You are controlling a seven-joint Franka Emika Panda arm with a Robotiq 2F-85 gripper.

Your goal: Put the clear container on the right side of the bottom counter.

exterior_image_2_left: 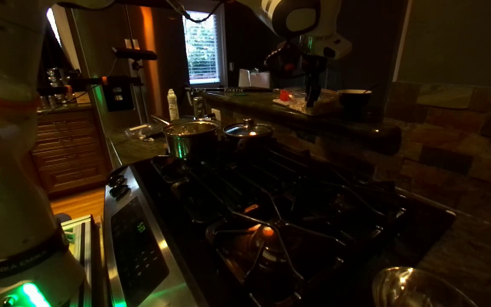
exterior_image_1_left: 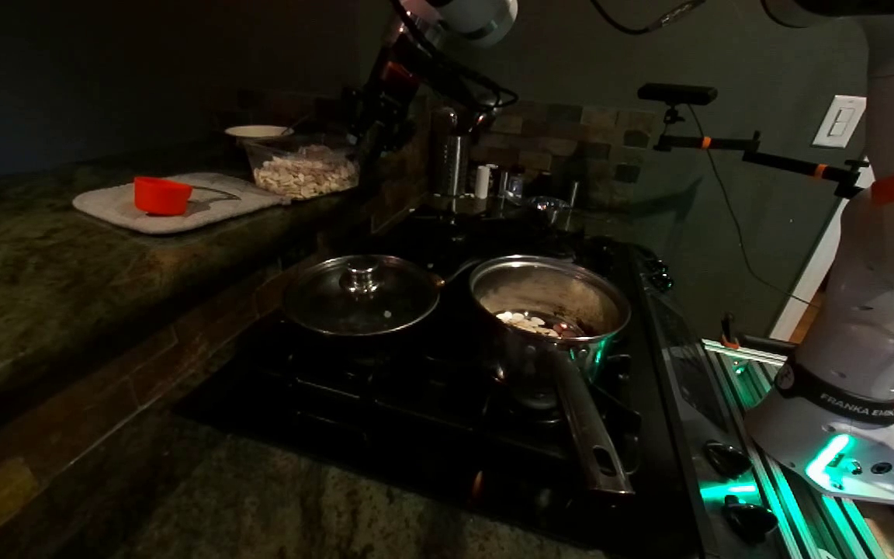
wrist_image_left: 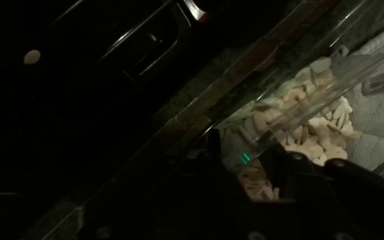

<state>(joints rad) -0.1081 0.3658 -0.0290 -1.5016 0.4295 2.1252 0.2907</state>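
Observation:
The clear container [exterior_image_1_left: 306, 172], a see-through tub of pale beige flat pieces, sits on the raised stone ledge [exterior_image_1_left: 20, 295]. It also shows in an exterior view [exterior_image_2_left: 328, 101] and fills the right of the wrist view [wrist_image_left: 315, 133]. My gripper [wrist_image_left: 242, 145] has its fingers apart, with the near wall and rim of the container between them. In both exterior views the gripper [exterior_image_1_left: 375, 132] [exterior_image_2_left: 312, 94] points down at the container's end. Whether the fingers touch the wall is too dark to tell. The bottom counter [exterior_image_1_left: 315, 505] lies below the ledge, with the black cooktop [exterior_image_1_left: 385, 435] in it.
A pale quilted mat [exterior_image_1_left: 222, 221] with a red measuring cup [exterior_image_1_left: 160, 196] adjoins the container. A white-rimmed bowl [exterior_image_1_left: 259, 131] stands behind. A lidded pan [exterior_image_1_left: 330, 310] and a steel pot [exterior_image_1_left: 505, 289] stand on the cooktop. A glass bowl [exterior_image_2_left: 416, 285] is at the cooktop's other end.

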